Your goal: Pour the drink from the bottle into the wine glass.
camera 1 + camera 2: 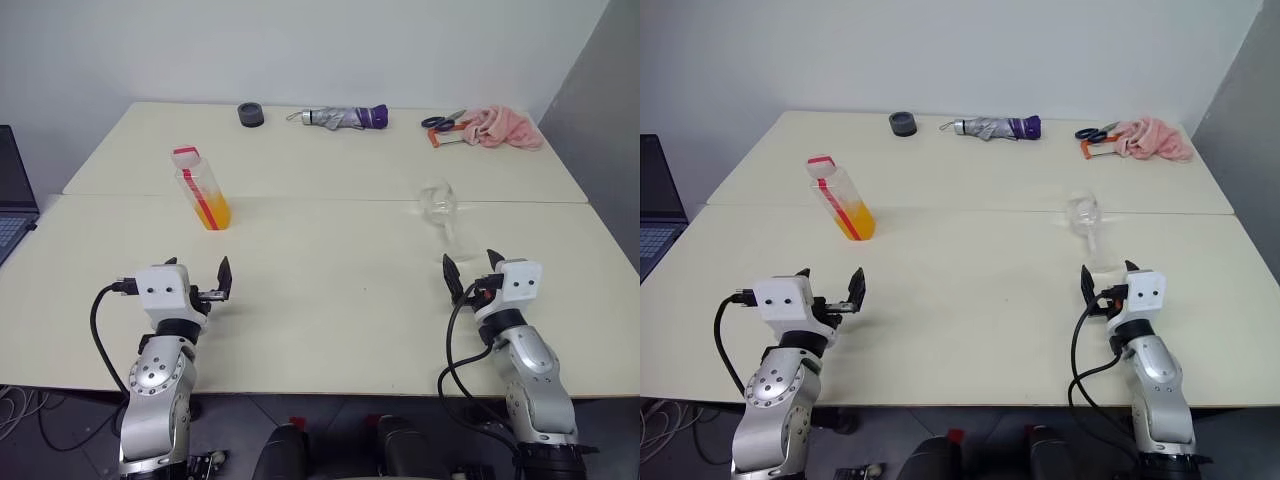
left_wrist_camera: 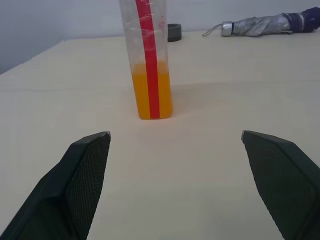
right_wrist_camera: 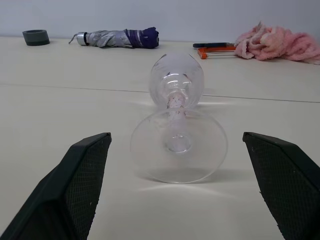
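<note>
A pale bench (image 1: 330, 300) made of two tops pushed together carries everything. Taking the head view as a clock face, the bottle (image 1: 201, 188) stands upright at about 10 o'clock, red-and-white cap on, with the orange drink (image 1: 214, 212) filling only its lower part. The wine glass (image 1: 440, 210) lies on its side at about 2 o'clock, its round foot turned toward the robot and its bowl pointing away.

The left hand (image 1: 196, 277) hovers over the near edge at about 8 o'clock, its two black fingers spread wide with nothing between them. The right hand (image 1: 470, 272) sits at about 4 o'clock, equally wide open and empty, close behind the foot of the glass.

Along the far edge, from 11 round to 1 o'clock, lie a dark grey ring (image 1: 251, 115), a folded grey and purple umbrella (image 1: 345, 118), scissors with dark blue handles, a small orange-framed saw and a crumpled pink cloth (image 1: 505, 128). A laptop (image 1: 14, 190) pokes in at 9 o'clock. Bare bench top separates each hand from the thing ahead of it.

The left wrist view adds the narrow red strip (image 2: 149, 60) running down the bottle. The right wrist view looks straight at the underside of the glass's foot (image 3: 178, 145), with the stem and bowl lined up behind it.
</note>
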Controlling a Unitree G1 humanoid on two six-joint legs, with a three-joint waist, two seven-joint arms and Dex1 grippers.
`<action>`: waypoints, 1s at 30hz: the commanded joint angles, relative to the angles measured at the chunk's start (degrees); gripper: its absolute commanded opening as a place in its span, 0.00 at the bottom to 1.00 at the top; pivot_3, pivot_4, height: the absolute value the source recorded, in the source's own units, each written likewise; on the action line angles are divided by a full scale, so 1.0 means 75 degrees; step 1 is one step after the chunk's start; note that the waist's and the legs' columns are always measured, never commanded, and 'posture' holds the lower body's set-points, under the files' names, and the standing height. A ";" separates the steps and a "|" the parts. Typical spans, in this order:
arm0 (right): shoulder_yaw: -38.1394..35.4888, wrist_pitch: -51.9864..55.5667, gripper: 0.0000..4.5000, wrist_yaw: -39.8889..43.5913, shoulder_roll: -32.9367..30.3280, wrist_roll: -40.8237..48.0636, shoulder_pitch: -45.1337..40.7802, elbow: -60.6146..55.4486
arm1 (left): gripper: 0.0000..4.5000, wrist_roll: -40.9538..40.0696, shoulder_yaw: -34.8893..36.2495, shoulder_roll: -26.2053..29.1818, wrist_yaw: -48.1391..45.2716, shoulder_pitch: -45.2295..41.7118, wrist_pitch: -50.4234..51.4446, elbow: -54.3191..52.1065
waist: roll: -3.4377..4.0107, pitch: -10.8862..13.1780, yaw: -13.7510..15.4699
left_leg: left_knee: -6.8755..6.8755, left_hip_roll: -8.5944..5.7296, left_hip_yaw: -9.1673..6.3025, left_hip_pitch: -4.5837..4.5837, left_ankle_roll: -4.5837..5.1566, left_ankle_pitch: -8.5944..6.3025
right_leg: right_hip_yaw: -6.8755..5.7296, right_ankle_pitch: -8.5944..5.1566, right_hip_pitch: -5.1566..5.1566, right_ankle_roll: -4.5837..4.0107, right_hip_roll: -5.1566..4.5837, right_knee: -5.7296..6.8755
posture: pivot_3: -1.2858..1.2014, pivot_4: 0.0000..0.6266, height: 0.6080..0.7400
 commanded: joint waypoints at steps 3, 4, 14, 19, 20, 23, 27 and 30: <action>0.0013 -0.0059 1.00 0.0107 -0.0116 -0.0008 -0.0023 -0.0190 | 1.00 -0.0144 0.0099 0.0046 -0.0105 -0.0062 -0.0287 -0.0300 | 0.0000 0.0000 0.0001 | 0.0000 0.0000 0.0001 0.0000 0.0000 0.0000 | 0.0001 0.0000 0.0000 0.0000 0.0000 0.0000 | 0.52 0.24 1.00; 0.0035 -0.0073 1.00 0.0162 -0.0150 -0.0011 -0.0014 -0.0206 | 1.00 -0.0185 0.0119 0.0023 -0.0102 -0.0071 -0.0301 -0.0306 | 0.0000 0.0000 0.0001 | 0.0000 0.0000 0.0000 0.0000 0.0000 0.0000 | 0.0000 0.0000 0.0000 0.0000 0.0000 0.0000 | 0.52 0.24 1.00; 0.0652 0.0298 1.00 0.2244 -0.1302 0.0826 -0.0069 -0.1089 | 1.00 -0.0033 0.0175 0.0214 0.0242 -0.0628 0.0165 -0.0089 | 0.0000 0.0000 0.0003 | 0.0001 -0.0003 -0.0003 0.0000 0.0000 0.0000 | -0.0003 0.0000 0.0001 0.0000 0.0002 0.0000 | 0.52 0.24 1.00; 0.0668 0.1937 1.00 0.3092 -0.1998 0.2177 -0.0675 -0.1748 | 1.00 0.0097 0.0162 0.0539 0.0399 -0.1327 0.0821 0.0163 | -0.0002 0.0001 -0.0002 | 0.0003 -0.0004 -0.0005 0.0001 0.0000 0.0000 | -0.0005 0.0000 0.0004 0.0000 0.0003 0.0000 | 0.52 0.24 1.00; 0.0726 0.2214 1.00 0.3174 -0.2107 0.2303 -0.0816 -0.1807 | 1.00 0.0084 0.0174 0.0579 0.0403 -0.1461 0.0881 0.0208 | -0.0002 0.0001 -0.0002 | 0.0003 -0.0005 -0.0005 0.0001 0.0000 0.0000 | -0.0005 0.0000 0.0004 0.0000 0.0004 0.0001 | 0.52 0.24 1.00; 0.0847 0.3079 1.00 0.3215 -0.2202 0.2823 -0.1249 -0.1950 | 1.00 -0.0059 0.0271 0.0619 0.0450 -0.1875 0.1199 0.0404 | -0.0003 0.0001 0.0004 | 0.0004 -0.0006 -0.0009 -0.0001 0.0000 0.0000 | -0.0010 0.0001 0.0004 0.0000 0.0007 0.0000 | 0.52 0.24 1.00; 0.1225 0.3186 1.00 0.3321 -0.2178 0.2609 -0.1477 -0.1805 | 1.00 0.0049 0.0278 0.0747 0.0457 -0.2298 0.1298 0.0798 | -0.0003 0.0001 0.0007 | 0.0003 -0.0006 -0.0012 -0.0006 0.0001 0.0000 | -0.0011 0.0001 0.0003 -0.0001 0.0005 -0.0002 | 0.52 0.24 1.00; 0.1603 0.2832 1.00 0.3552 -0.2205 0.2192 -0.1504 -0.1513 | 1.00 -0.0065 0.0382 0.0791 0.0449 -0.2634 0.1405 0.1173 | -0.0004 0.0001 0.0012 | 0.0004 -0.0005 -0.0012 -0.0010 0.0001 0.0000 | -0.0011 0.0001 0.0001 0.0000 0.0001 -0.0003 | 0.52 0.24 1.00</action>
